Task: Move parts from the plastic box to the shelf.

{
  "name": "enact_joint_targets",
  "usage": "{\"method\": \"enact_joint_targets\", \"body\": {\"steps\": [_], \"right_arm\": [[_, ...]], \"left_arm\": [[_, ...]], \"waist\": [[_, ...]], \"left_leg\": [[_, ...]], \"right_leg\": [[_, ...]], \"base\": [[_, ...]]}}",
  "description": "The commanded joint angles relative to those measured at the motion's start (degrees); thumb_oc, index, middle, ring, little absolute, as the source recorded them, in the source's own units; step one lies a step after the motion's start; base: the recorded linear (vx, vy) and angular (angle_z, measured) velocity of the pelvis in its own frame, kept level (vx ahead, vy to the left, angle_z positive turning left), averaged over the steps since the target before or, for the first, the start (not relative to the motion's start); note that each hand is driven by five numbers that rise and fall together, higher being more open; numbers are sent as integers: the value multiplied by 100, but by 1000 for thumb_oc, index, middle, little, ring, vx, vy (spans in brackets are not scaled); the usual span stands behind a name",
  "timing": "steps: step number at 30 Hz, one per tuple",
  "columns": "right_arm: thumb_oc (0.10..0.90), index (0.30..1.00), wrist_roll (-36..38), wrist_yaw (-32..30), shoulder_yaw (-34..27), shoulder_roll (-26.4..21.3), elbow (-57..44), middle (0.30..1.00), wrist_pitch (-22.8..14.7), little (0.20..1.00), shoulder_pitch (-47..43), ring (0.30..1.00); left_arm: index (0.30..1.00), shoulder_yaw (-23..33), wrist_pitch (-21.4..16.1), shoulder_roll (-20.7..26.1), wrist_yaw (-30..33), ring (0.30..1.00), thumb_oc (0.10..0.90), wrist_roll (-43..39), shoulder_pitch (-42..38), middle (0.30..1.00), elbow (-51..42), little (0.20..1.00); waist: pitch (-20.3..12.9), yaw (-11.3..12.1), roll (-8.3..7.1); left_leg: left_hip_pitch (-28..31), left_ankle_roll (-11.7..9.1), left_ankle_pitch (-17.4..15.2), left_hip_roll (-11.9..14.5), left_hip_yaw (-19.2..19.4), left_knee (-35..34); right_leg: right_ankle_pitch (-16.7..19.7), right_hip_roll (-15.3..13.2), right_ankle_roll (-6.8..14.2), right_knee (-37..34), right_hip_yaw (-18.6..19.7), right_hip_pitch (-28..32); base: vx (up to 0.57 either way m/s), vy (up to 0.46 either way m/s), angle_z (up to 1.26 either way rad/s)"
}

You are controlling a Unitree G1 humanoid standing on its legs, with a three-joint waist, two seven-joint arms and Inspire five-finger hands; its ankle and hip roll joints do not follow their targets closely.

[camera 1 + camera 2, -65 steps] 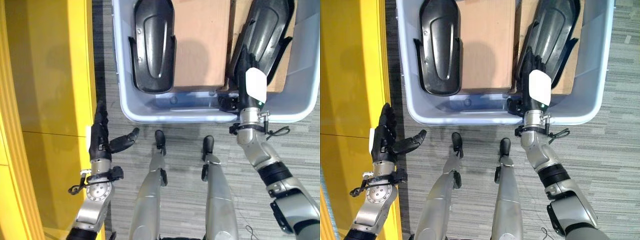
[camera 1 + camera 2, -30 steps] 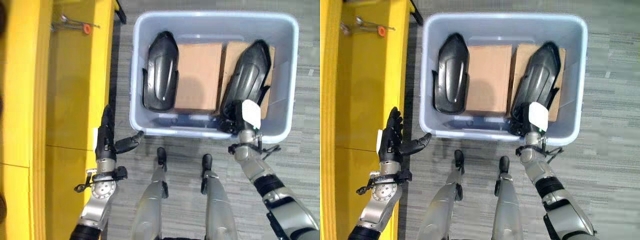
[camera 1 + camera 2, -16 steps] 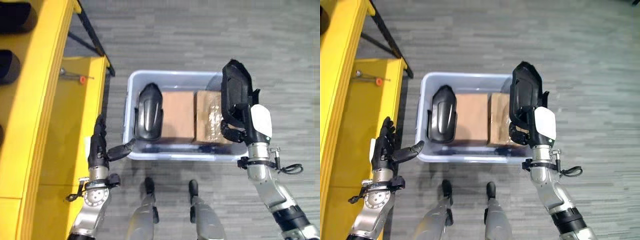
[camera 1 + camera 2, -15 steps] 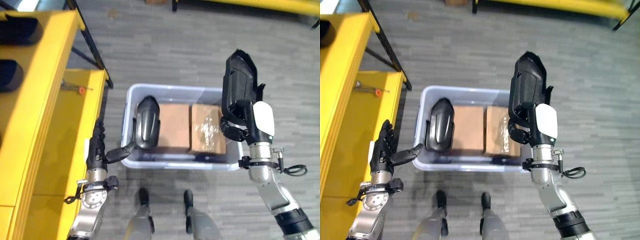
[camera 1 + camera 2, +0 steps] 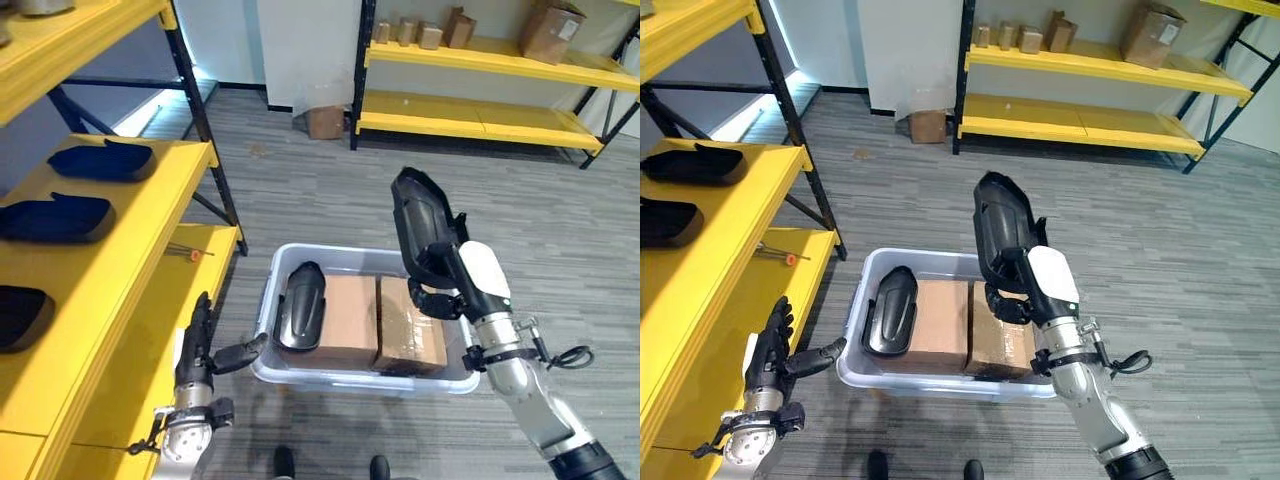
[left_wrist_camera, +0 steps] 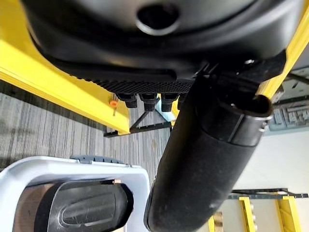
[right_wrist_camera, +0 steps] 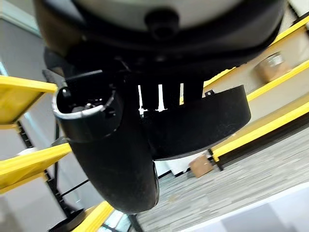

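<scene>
The right hand (image 5: 452, 285) is carrying a black moulded part (image 5: 419, 222) with its fingers curled round the part's lower end, holding it upright and well above the plastic box (image 5: 300, 372); a second ago this same part was lying in the box's right side on a cardboard carton, and half a second ago it was already well above the rim, so the lift is now complete and the part is hanging free of the container. The whole view is also tilting upward compared with the earlier downward look into the box, which is a move of the camera and not of the things, and it is bringing the yellow shelf (image 5: 120, 262) on the robot's left into sight, where three dark parts (image 5: 52, 216) are already lying on the upper level. The left hand (image 5: 200, 352) is hovering with fingers straight and thumb spread, holding nothing, just beside the box's left wall and next to the shelf edge, much as it stood before. A second black part (image 5: 300, 305) is remaining in the box, resting against the left cardboard carton (image 5: 345, 320). In my judgement the pick is finished and the carry toward the shelf is beginning; one further part is awaiting transfer afterwards.
</scene>
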Motion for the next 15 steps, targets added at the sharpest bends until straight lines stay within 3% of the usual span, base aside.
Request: {"method": "enact_joint_targets", "body": {"steps": [1, 2, 3, 4, 5, 6, 7, 8, 9, 10, 11, 12, 14, 15], "right_arm": [[400, 300, 292, -457, 12, -104, -379, 300, -630, 300, -1354, 300], [400, 300, 305, -474, 60, -107, -362, 300, -632, 300, -1413, 300], [400, 300, 328, -543, 44, -151, -355, 300, -633, 300, -1458, 300], [400, 300, 344, -581, 0, -175, -351, 300, -632, 300, -1417, 300], [400, 300, 364, -601, 1, -203, -297, 300, -619, 300, -1396, 300], [400, 300, 320, -667, 66, -179, -235, 300, -593, 300, -1451, 300], [400, 300, 317, -672, 64, -177, -228, 300, -596, 300, -1459, 300], [400, 300, 329, -706, 56, -155, -243, 300, -605, 300, -1452, 300], [400, 300, 338, -789, 85, -111, -239, 300, -598, 300, -1482, 300], [400, 300, 341, -822, 113, -81, -204, 300, -568, 300, -1517, 300], [400, 300, 345, -882, 109, -34, -160, 300, -485, 300, -1524, 300], [400, 300, 328, -884, 72, -46, -184, 300, -472, 300, -1497, 300], [400, 300, 295, -825, -122, -9, -246, 300, -408, 300, -1297, 300], [400, 300, 283, -790, -133, 6, -258, 300, -409, 300, -1248, 300]], "left_arm": [[1000, 114, -467, 256, 327, 1000, 900, 237, -541, 1000, -254, 1000], [1000, 115, -471, 267, 371, 1000, 900, 261, -585, 1000, -247, 1000], [1000, 75, -471, 299, 475, 1000, 900, 376, -769, 1000, -214, 1000], [1000, 26, -450, 301, 500, 1000, 900, 441, -889, 1000, -170, 1000], [1000, -29, -449, 329, 504, 1000, 900, 548, -983, 1000, -179, 1000], [1000, -97, -518, 353, 485, 1000, 900, 593, -1057, 1000, -182, 1000], [1000, -97, -520, 356, 486, 1000, 900, 594, -1065, 1000, -181, 1000], [1000, -139, -534, 346, 485, 1000, 900, 615, -1096, 1000, -206, 1000], [1000, -265, -529, 323, 467, 1000, 900, 562, -1237, 1000, -192, 1000], [1000, -330, -540, 306, 446, 1000, 900, 511, -1301, 1000, -185, 1000], [1000, -481, -583, 242, 391, 1000, 900, 268, -1420, 1000, -252, 1000], [1000, -518, -597, 179, 353, 1000, 900, 192, -1426, 1000, -130, 1000], [1000, -593, -525, 169, 246, 1000, 900, 235, -1408, 1000, -246, 1000], [1000, -566, -508, 183, 242, 1000, 900, 265, -1341, 1000, -290, 1000]], "waist": [[-168, 378, -62], [-103, 454, -45], [87, 514, -13], [170, 455, -49], [210, 402, -85], [262, 407, -148], [255, 385, -146], [272, 380, -167], [238, 300, -166], [210, 225, -127], [83, 82, 14], [15, 24, 84], [-189, 111, 195], [-201, 130, 199]], "left_leg": [[-95, -227, 8, 750, -471, 306], [-189, -324, 164, 800, -575, 242], [-473, -421, 581, 861, -640, 156], [-570, -315, 507, 813, -459, 253], [-621, -194, 303, 757, -266, 662], [-614, -100, -230, 658, -215, 1359], [-674, -87, -228, 651, -243, 1405], [-650, -48, -487, 549, -240, 1780], [-487, 23, -752, 670, 91, 2471], [-381, 34, -885, 761, 191, 2494], [-20, -86, -1020, 1039, 505, 1921], [204, -131, -1086, 993, 684, 1393], [491, -107, -943, 660, 573, 313], [538, -63, -906, 533, 509, 190]], "right_leg": [[-567, 246, -116, 969, -256, -601], [-642, 278, -135, 950, -388, -576], [-663, 248, -182, 993, -723, -626], [-700, 140, -204, 1053, -895, -638], [-663, 37, -242, 1103, -1085, -706], [-619, -79, -295, 1112, -1293, -777], [-589, -83, -296, 1093, -1318, -790], [-559, -140, -318, 1076, -1400, -782], [-556, -244, -399, 1111, -1709, -788], [-571, -281, -392, 1129, -1858, -778], [-611, -430, -223, 1236, -2030, -788], [-577, -526, -119, 1238, -2137, -721], [-365, -846, 81, 1300, -2342, -657], [-275, -937, 152, 1251, -2378, -627]], "base": [[-216, -347, 47], [-327, -298, 62], [-277, -193, 114], [-335, -192, 185], [-309, -198, 235], [-244, -144, 184], [-203, -113, 132], [-169, -77, 125], [-177, -70, 160], [-87, 90, 152], [57, 217, 173], [107, 374, 181], [87, 392, 214], [65, 369, 123]]}}
